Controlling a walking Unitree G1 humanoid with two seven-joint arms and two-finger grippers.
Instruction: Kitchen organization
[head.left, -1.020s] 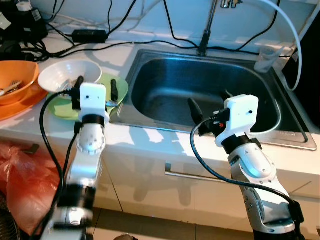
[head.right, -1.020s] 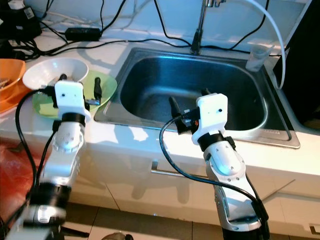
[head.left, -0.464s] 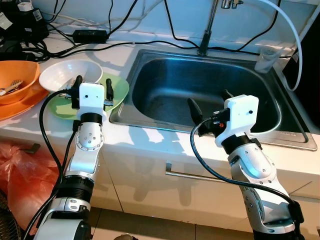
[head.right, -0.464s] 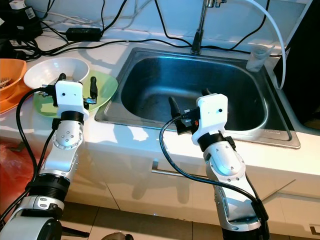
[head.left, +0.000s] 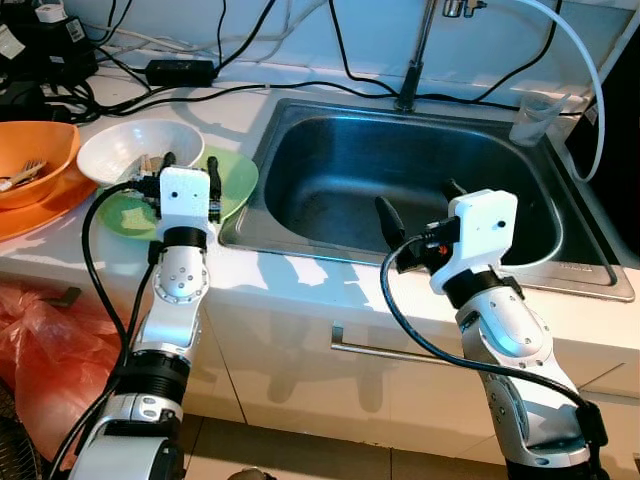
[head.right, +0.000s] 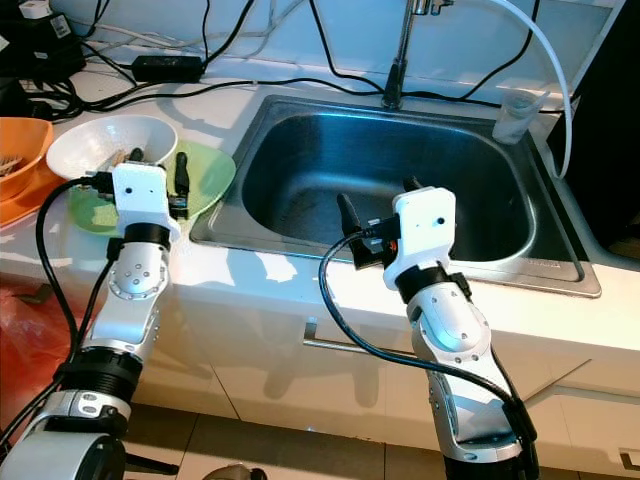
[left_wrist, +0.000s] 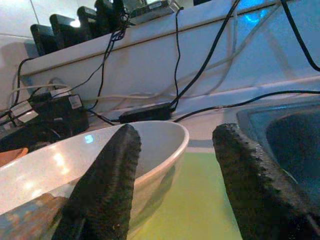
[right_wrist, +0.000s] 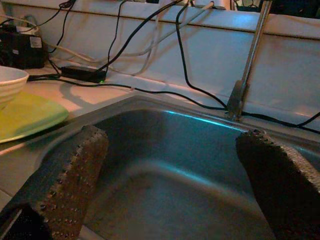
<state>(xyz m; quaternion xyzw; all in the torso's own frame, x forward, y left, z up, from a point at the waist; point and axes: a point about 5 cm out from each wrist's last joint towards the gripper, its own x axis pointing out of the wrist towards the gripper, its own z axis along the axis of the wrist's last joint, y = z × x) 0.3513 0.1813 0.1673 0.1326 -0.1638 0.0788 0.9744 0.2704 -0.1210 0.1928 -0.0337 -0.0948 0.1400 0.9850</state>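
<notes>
My left pincer (head.left: 188, 163) has crept forward, gaping empty astride the round white ceramic bowl's (head.left: 120, 148) rim (right idle); next, close.

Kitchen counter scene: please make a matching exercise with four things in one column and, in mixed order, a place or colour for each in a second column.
Things:
1. white bowl
2. green plate
3. orange bowl
4. right gripper

Places:
A. over the sink, fingers open
B. at the counter's far left
C. under the white bowl, beside the sink
D. on the green plate, with the left gripper at it

Pairs: 1-D, 2-C, 3-B, 4-A
</notes>
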